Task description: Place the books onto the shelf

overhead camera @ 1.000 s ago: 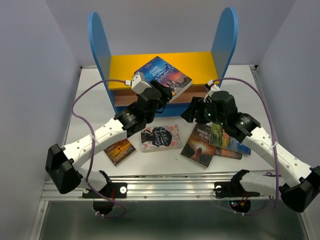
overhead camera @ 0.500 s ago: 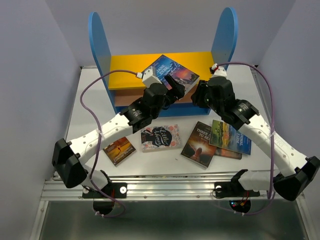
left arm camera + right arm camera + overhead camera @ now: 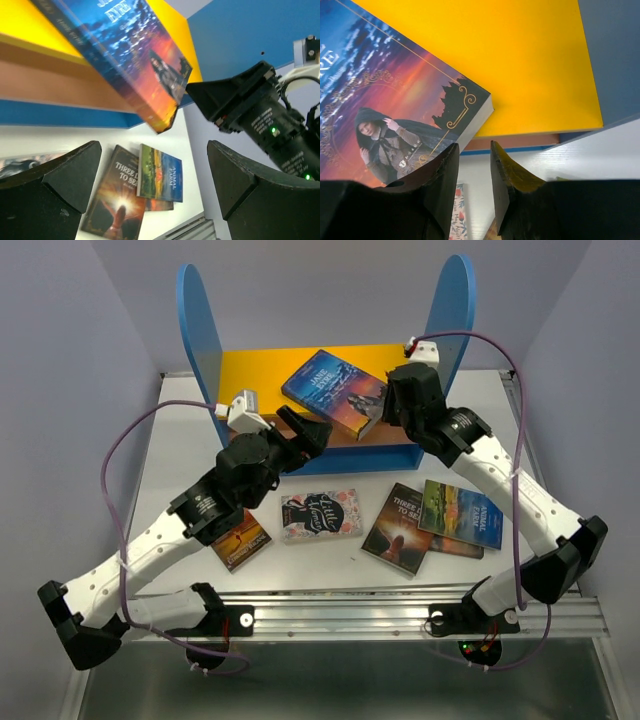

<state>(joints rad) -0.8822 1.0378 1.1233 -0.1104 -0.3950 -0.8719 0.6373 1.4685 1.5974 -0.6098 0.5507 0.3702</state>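
- Top external view showed a small wooden shelf (image 3: 200,330) with tall blue round-topped sides, an orange-yellow top board and a brown board under it. It stood at the back of the white table (image 3: 180,455).
- A thin blue-purple paperback book (image 3: 335,390) lay flat on the shelf's top board. It sat crooked, and one corner poked out past the shelf's front edge.
- The left gripper (image 3: 307,428) hung just in front of the shelf, nearer its left side. Its black fingers were spread wide and held nothing. I think it was wide so the book could rest on the board by itself.
- The right gripper (image 3: 388,412) was close to the shelf's right blue side, just beside the poking corner. Its fingers were close together, with a thin gap and nothing in it.
- I think they were held narrow so they could nudge the corner farther onto the shelf. I could not tell if a finger touched the book.
- Four more books lay flat on the table in front of the shelf, where the arms could reach them:
  - an orange-brown book (image 3: 238,538) toward the shelf's left side
  - a dark flowery book (image 3: 320,512) in front of the shelf's middle
  - a dark brown book (image 3: 400,530) toward the shelf's right side
  - a green landscape book (image 3: 458,512) right against the dark brown one
- Only one book was on the shelf, so I think most of the job was left to do.
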